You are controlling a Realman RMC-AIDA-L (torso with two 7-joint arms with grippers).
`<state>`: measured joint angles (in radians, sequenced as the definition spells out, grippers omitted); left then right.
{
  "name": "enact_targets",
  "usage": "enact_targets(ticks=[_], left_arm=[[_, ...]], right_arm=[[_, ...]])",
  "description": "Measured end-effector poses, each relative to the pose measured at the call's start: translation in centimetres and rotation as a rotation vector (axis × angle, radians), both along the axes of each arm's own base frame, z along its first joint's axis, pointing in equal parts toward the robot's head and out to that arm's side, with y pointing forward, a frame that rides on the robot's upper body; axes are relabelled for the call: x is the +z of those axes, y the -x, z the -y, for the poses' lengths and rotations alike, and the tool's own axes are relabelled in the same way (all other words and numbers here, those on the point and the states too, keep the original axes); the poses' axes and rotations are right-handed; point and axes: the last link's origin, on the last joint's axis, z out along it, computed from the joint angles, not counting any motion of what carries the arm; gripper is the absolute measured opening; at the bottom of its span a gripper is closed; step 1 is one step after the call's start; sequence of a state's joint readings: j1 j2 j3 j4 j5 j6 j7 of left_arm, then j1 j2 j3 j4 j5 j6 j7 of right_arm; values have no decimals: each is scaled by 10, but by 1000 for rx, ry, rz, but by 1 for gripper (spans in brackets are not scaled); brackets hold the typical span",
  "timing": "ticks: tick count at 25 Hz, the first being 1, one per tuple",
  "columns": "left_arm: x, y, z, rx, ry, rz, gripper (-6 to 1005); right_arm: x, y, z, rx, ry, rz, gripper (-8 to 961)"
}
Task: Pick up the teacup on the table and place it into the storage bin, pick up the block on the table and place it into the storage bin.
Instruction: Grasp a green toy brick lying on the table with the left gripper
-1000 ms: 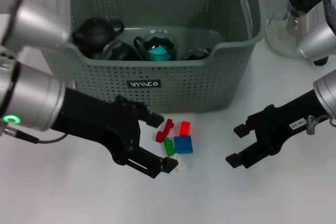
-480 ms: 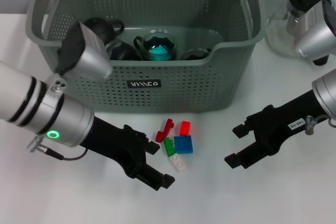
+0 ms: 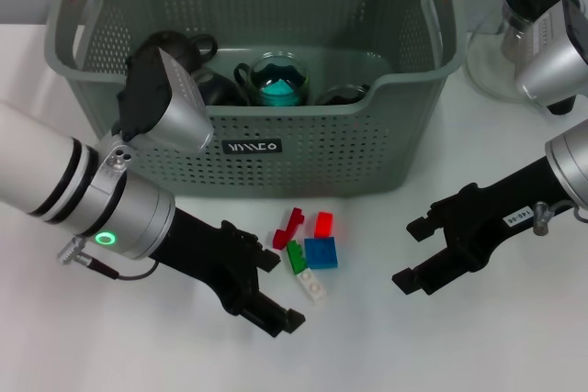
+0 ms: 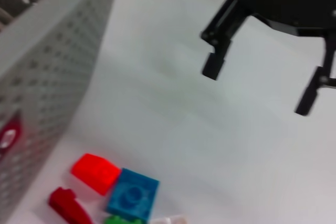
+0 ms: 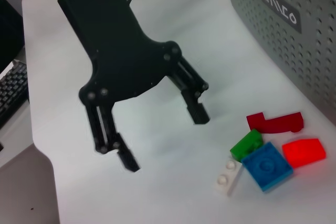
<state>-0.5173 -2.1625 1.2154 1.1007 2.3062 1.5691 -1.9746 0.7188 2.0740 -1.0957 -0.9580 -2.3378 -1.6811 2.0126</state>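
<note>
Five small blocks [image 3: 307, 247] lie unpicked on the table [image 3: 386, 337], just ahead of the empty, spread left gripper [image 3: 273, 290]; the right gripper [image 3: 421, 252], also agape, flanks them. Behind sits the storage bin [image 3: 303, 149], already holding a teacup [image 3: 276, 80].

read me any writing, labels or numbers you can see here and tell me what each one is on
Black label on the front wall of the storage bin: white stylised letters, roughly "VIMCO", not clear enough to be sure.
White tag on the right arm behind the right claw: small dark characters, too small to read.
Blocks and left claw: no writing visible.
</note>
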Motion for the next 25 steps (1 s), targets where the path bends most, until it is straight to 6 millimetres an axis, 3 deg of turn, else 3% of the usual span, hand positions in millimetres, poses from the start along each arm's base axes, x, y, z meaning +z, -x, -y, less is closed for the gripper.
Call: enact_targets(ticks=[10,17,25], left_arm=[[3,-5,32,-87,222,48,946],[3,-3,31,-79,210,48,944],[15,4,16,-18,85,88,943]], right_arm=[[-18,-1,1,27,35,-18,943],[-26,1,1,44,45,-14,942],[-26,3,-1,52,45,-11,944]])
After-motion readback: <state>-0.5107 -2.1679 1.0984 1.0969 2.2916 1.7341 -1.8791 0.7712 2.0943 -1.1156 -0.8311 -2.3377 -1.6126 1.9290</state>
